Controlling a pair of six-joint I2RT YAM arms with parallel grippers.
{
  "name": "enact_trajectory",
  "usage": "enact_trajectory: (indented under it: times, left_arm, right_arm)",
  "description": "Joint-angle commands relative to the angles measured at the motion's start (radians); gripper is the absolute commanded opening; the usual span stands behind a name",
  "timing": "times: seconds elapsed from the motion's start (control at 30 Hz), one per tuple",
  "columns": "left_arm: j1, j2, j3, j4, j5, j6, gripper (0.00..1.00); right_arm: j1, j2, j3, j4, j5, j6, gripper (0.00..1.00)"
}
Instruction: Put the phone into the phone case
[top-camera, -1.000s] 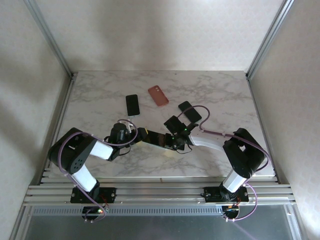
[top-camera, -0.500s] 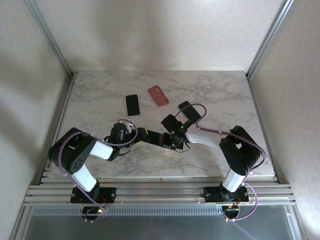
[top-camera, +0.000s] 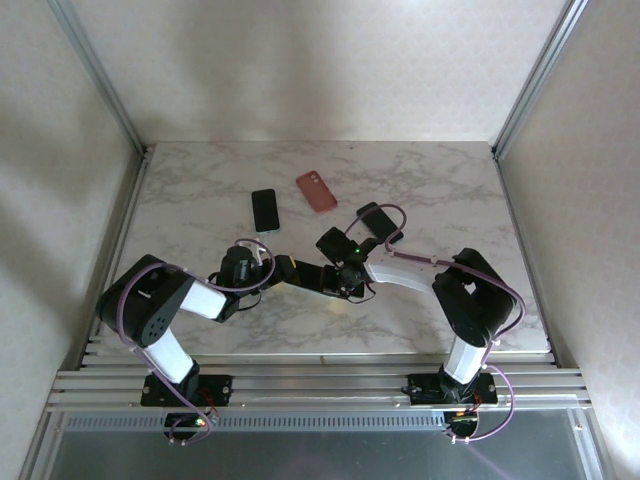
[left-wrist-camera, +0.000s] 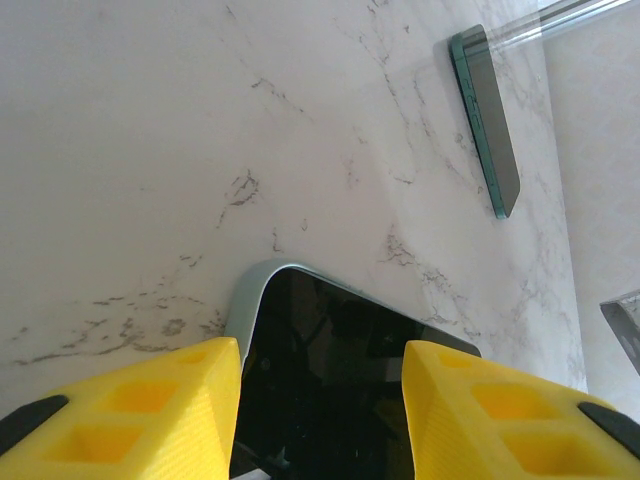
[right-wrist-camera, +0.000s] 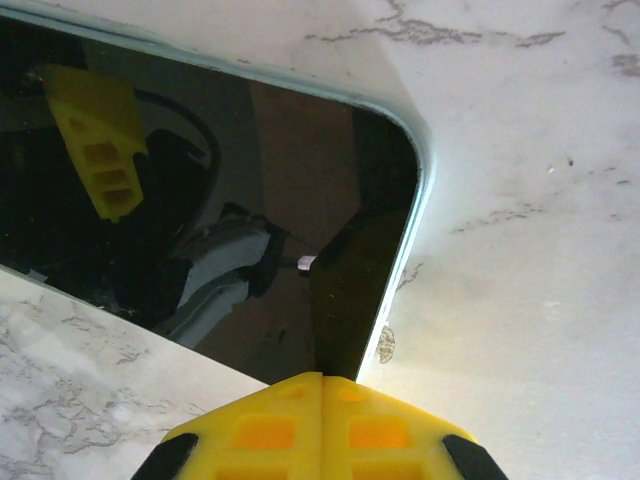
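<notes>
A phone with a dark screen lies flat on the marble table, and a pale blue-grey rim that looks like the phone case runs round its edge. My left gripper has its yellow fingers over the phone and is part open. In the top view it sits near the table's front middle. My right gripper is shut with its tips together, down on the screen by the rounded corner. From above it meets the phone from the right.
A black phone, a salmon-red case and a dark phone under the right arm's cable lie behind the arms. A teal-edged phone shows far right in the left wrist view. Metal posts frame the table.
The right arm has swung left and its wrist has shifted along the phone toward the left gripper. The left arm and the phone have stayed put.
</notes>
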Motion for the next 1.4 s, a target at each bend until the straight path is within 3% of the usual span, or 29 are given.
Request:
enact_trajectory:
  times: [0.0, 0.8, 1.03, 1.37]
  left_arm:
    - [0.011, 0.024, -0.018, -0.026, 0.012, 0.0, 0.46]
    - [0.01, 0.022, -0.012, -0.029, 0.015, -0.003, 0.46]
    - [0.012, 0.018, -0.004, -0.039, 0.009, 0.003, 0.46]
    - [0.01, 0.015, 0.022, -0.055, -0.003, 0.004, 0.45]
  right_arm:
    - [0.035, 0.157, -0.07, 0.027, 0.007, 0.01, 0.0]
    - [0.042, 0.323, -0.097, 0.085, -0.03, 0.012, 0.0]
    - [0.043, 0.17, -0.075, 0.027, -0.003, 0.008, 0.0]
    - [0.043, -0.055, 0.096, -0.118, 0.056, -0.051, 0.0]
